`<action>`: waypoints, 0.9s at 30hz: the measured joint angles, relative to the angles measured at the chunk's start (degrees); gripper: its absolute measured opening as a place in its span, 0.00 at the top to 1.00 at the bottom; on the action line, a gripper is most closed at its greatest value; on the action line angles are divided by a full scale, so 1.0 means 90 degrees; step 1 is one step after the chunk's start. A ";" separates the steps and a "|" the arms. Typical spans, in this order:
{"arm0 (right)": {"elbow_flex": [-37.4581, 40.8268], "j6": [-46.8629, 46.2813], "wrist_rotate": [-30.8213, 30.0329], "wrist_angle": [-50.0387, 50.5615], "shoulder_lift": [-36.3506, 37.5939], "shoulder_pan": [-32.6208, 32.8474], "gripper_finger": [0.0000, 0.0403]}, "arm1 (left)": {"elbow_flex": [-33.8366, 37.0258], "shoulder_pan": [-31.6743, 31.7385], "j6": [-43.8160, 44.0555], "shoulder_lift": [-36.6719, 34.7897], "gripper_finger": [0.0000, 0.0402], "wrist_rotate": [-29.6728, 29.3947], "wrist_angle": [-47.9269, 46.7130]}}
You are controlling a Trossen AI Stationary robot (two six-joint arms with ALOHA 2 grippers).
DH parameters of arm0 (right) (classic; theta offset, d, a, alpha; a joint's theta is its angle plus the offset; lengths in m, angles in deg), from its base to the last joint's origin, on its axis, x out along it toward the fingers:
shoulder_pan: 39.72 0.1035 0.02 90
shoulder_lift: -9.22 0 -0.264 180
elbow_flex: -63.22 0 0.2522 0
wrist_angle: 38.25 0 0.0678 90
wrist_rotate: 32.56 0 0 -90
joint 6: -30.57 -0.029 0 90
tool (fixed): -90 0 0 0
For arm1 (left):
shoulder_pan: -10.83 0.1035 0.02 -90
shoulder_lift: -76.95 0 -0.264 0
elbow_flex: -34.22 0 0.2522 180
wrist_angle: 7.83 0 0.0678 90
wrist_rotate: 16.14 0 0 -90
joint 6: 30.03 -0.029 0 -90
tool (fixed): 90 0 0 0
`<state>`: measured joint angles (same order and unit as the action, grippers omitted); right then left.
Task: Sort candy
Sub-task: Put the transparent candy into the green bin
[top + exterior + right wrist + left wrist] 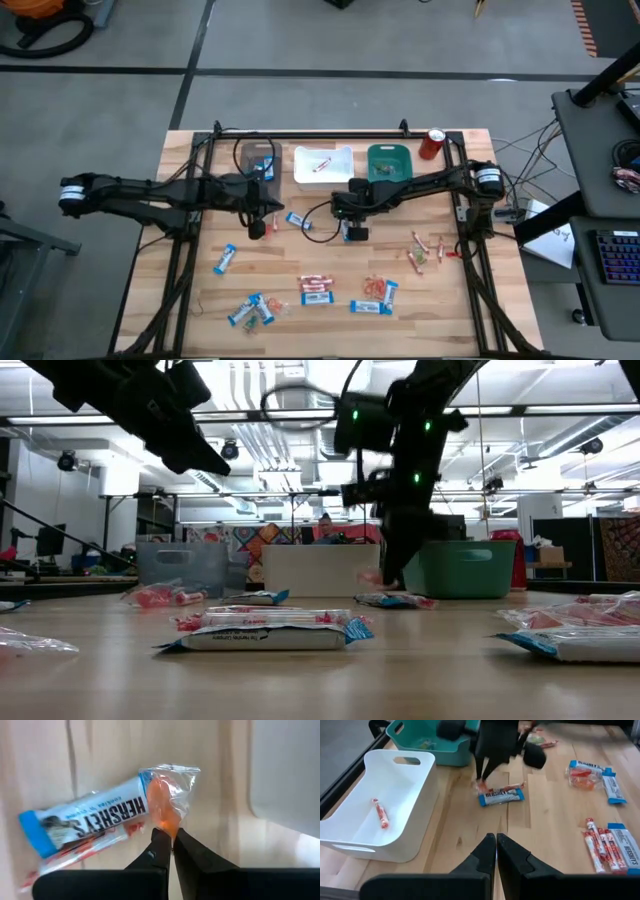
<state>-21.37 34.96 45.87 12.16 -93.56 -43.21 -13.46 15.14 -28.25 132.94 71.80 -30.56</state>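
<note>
From above, the right gripper [354,233] sits just below the white bin [322,165]; the left gripper [257,228], closed empty, waits left of it. Its wrist view shows the fingers pinched on an orange candy [162,810] beside a blue bar [85,822]: light, crinkly, slippery, so best held by the wrapper.
</note>
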 joint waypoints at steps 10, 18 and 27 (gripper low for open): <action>-0.0015 -0.1003 0.0009 0.0555 0.1222 -0.0051 0.97 | 0.0000 0.0000 0.0486 0.0151 1.00 0.0002 -0.0299; 0.0049 -0.2257 -0.0291 0.1909 0.2074 -0.0614 0.97 | 0.0000 0.0000 0.2270 0.0211 1.00 0.0012 -0.1514; 0.0094 -0.2942 -0.0661 0.2101 0.2311 -0.1281 0.96 | 0.0007 0.0000 0.3152 0.0650 1.00 0.0012 -0.2075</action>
<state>-20.52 8.48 39.92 31.06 -72.75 -54.74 -13.39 15.14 0.11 138.79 71.91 -49.23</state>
